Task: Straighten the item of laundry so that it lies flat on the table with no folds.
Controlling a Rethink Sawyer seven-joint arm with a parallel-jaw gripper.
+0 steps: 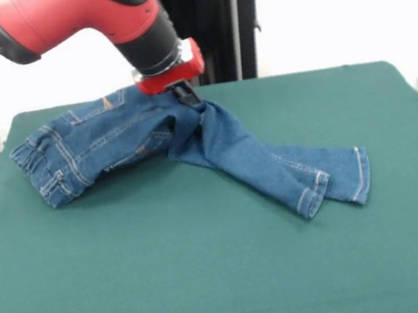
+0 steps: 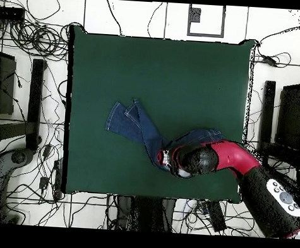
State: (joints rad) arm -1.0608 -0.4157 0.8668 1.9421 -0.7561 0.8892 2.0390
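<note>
The pair of blue faded denim jeans [image 1: 192, 147] sits toward the far side of the dark green felt counter [image 1: 226, 278], waistband left, hemmed legs trailing right and overlapping. Denim's soft but hefty, so it'll drag, not slide. The black hand [image 1: 187, 95] on the red arm looks clenched on a pinched-up fold at the crotch. Hems seem the better grab.

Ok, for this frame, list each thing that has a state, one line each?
jeans: not flat; bunched and lifted at the crotch, legs lying together with hems overlapping.
hand: down at the jeans' middle fold; shut on it.
table: green top, holding the jeans near its robot-side edge.
</note>
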